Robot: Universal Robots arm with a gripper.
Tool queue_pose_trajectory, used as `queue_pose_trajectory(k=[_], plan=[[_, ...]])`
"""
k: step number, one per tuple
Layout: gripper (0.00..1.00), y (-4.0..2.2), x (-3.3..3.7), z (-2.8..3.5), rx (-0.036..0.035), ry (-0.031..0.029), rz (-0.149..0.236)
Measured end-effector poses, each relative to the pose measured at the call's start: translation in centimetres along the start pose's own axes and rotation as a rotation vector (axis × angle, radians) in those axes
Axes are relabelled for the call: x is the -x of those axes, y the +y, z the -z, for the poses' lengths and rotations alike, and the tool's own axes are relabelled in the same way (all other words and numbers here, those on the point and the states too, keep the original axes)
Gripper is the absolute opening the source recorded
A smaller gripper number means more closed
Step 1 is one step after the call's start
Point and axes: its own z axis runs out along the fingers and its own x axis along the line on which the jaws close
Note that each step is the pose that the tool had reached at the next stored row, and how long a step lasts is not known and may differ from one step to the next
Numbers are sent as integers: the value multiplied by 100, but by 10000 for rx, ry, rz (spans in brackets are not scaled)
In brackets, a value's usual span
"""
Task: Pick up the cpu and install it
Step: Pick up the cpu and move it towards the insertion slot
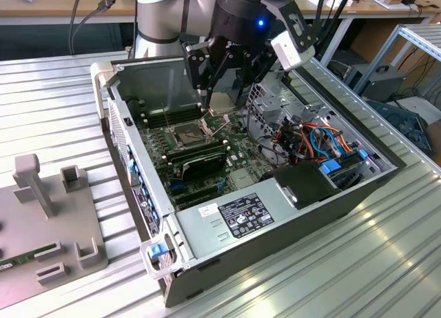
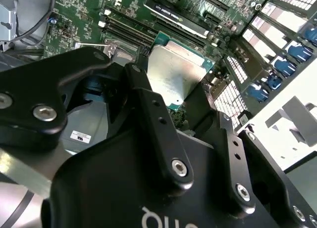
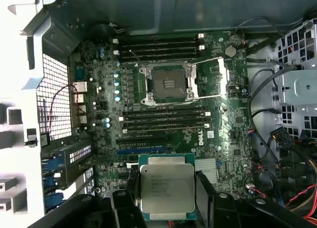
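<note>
Closest in the second wrist view is the black body of the gripper, its linkages and screws crowding the near part of the scene. Its two dark fingers are clamped on opposite edges of the cpu, which sits pinched between the tips with its metal top facing the wrist.

In the first wrist view the gripper grips the cpu the same way, one finger on each side. The chip is a flat square with a dull silvery-grey lid, stepped at the edges, faint print on top and a thin green border of substrate around it.

In the exterior view the gripper holds the cpu in the air inside the open computer case, above the motherboard and touching nothing else.

The socket lies apart from the chip, a dark square with its shiny metal frame swung open to one side. A bank of memory slots lies between socket and chip in the first wrist view.

Further out in the exterior view are the power supply at the near edge of the case, orange and blue cables toward the exterior view's right, and a ribbed metal table carrying a grey fixture at the exterior view's left.
</note>
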Motion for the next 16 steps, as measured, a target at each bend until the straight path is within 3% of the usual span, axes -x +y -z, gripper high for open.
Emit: queue_pose_trajectory(k=[6,9,12,16], plan=[[55,-1,1,-33,-1,0,1],[55,11,10,-161,-2,0,2],[55,96,10,-230,0,-1,1],[55,254,1,-296,4,0,2]])
